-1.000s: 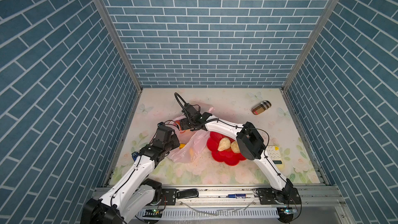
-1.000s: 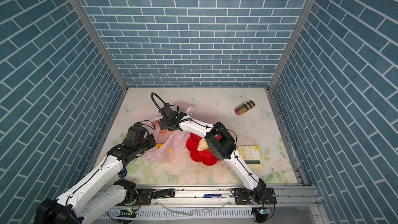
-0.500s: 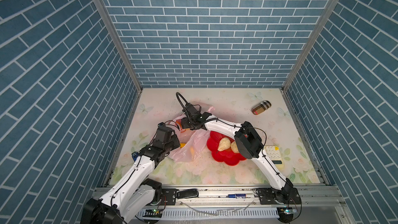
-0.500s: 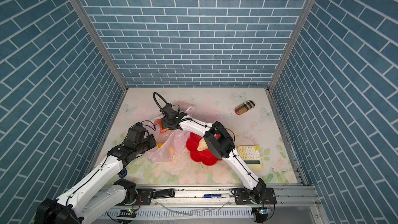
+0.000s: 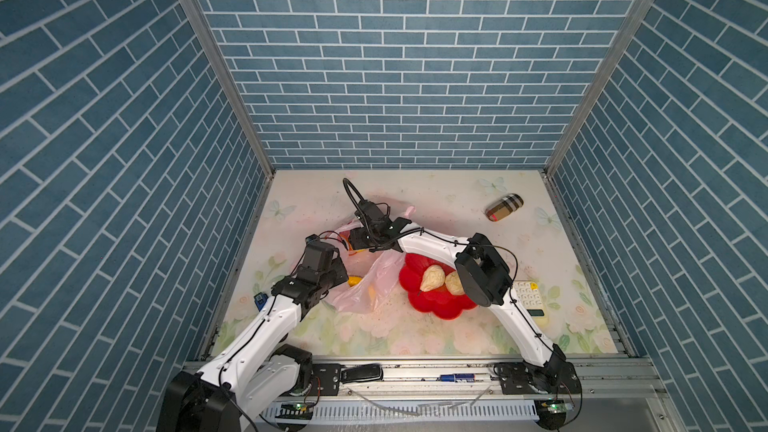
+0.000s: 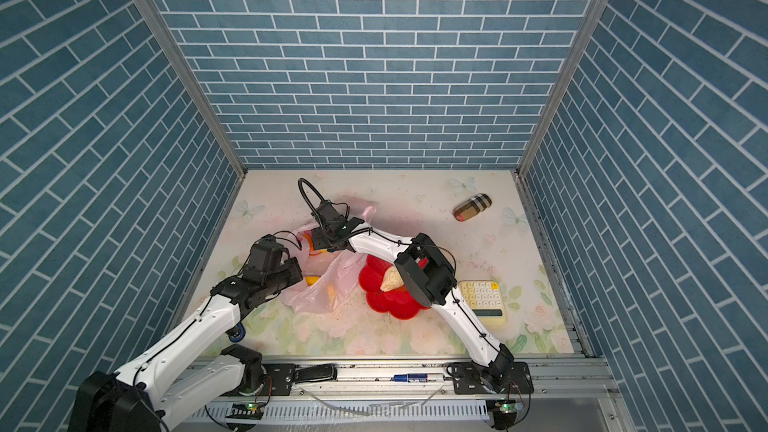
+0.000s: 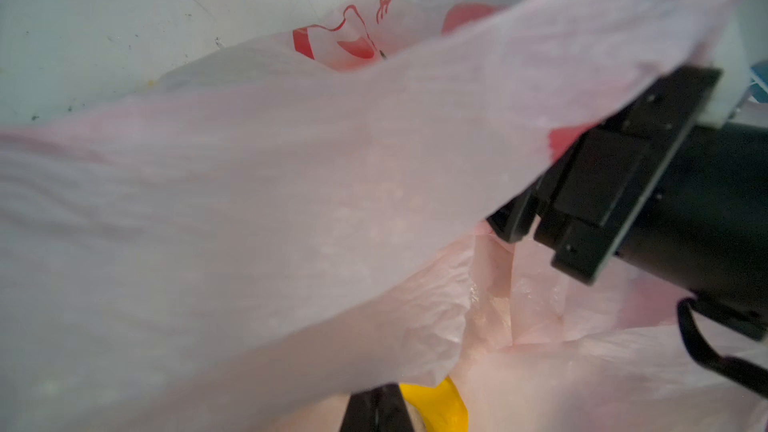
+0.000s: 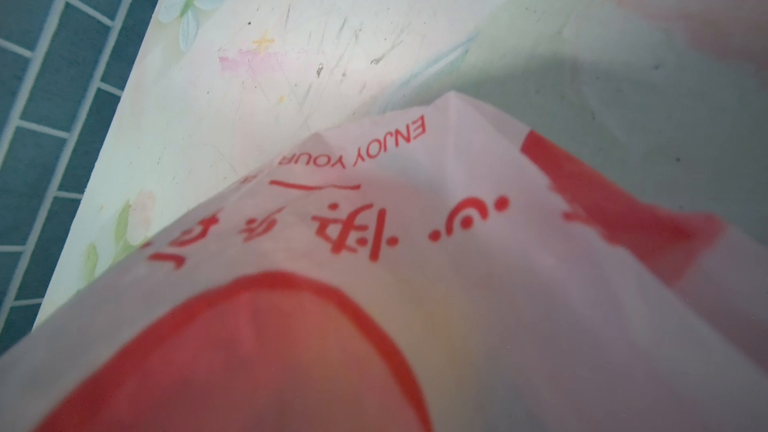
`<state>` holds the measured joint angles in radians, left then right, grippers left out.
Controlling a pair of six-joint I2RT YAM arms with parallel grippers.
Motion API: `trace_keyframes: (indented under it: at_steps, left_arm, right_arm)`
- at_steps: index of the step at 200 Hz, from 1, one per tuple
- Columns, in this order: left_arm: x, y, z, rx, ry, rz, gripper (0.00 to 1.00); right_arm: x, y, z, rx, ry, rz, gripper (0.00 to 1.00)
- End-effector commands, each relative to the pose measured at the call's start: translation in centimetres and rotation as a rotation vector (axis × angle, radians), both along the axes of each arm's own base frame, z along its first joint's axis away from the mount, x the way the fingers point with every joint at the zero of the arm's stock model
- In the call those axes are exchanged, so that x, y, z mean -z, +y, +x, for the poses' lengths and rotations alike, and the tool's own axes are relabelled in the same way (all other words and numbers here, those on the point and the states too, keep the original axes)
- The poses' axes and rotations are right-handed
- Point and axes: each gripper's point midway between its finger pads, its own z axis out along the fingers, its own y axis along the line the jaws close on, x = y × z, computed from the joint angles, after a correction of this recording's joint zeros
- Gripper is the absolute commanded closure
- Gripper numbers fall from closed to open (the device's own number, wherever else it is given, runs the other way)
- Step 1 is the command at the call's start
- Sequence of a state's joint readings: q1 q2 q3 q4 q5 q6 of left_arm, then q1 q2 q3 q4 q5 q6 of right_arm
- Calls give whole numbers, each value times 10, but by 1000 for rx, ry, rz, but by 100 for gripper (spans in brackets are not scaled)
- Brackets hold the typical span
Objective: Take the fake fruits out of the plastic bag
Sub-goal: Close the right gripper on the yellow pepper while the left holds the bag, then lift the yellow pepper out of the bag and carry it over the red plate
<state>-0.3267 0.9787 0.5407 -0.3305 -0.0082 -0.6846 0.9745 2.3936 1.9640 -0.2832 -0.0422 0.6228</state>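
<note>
Left claw (image 5: 338,271), jaws closed, pinches the rim of the pink plastic bag (image 5: 376,284). A yellow fruit (image 7: 442,407) lies just beside its tips. Right claw (image 5: 353,240) sits in the bag's mouth; film hides how wide it stands. Two cream fruits (image 5: 432,278) rest in the red dish (image 5: 436,310) beneath the right forearm.

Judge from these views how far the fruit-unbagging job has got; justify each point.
Done: two cream fruits lie in the red dish. In hand: the left end effector is shut on the edge of the plastic bag, while the right end effector reaches into its mouth; its grip is hidden. Remaining: yellow fruit shows through the film.
</note>
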Motion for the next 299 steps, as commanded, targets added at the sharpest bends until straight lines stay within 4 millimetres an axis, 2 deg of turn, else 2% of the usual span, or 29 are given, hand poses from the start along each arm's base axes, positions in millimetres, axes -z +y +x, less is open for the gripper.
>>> trace_keyframes:
  at_steps: [1, 20, 44, 55, 57, 59, 182, 239, 299]
  left_arm:
    - [-16, 3, 12, -20, -45, 19, 94]
    - [-20, 4, 15, -26, -51, 26, 94]
    - [-24, 7, 16, -40, -59, 38, 94]
    - [-27, 9, 17, -46, -62, 43, 94]
    - [-26, 9, 17, -46, -61, 44, 94]
    - [-27, 9, 17, -49, -62, 47, 94]
    - [-37, 16, 18, -76, -76, 71, 94]
    - [-37, 17, 16, -76, -76, 69, 94]
    - [-39, 16, 15, -73, -84, 64, 93]
  right_arm:
    - [-39, -2, -12, -52, -31, 50, 57]
    - [-43, -8, -19, -62, -31, 47, 58]
    - [-50, -8, -38, -112, 2, 78, 58]
    - [-44, -9, -43, -126, 17, 70, 58]
    - [-58, -9, -44, -128, 3, 89, 58]
    - [-62, -10, -45, -130, 1, 94, 58]
    - [-101, -24, -86, -251, 12, 134, 60]
    - [-146, -41, -110, -313, -36, 135, 62]
    - [-206, -95, -121, -287, -180, 84, 61]
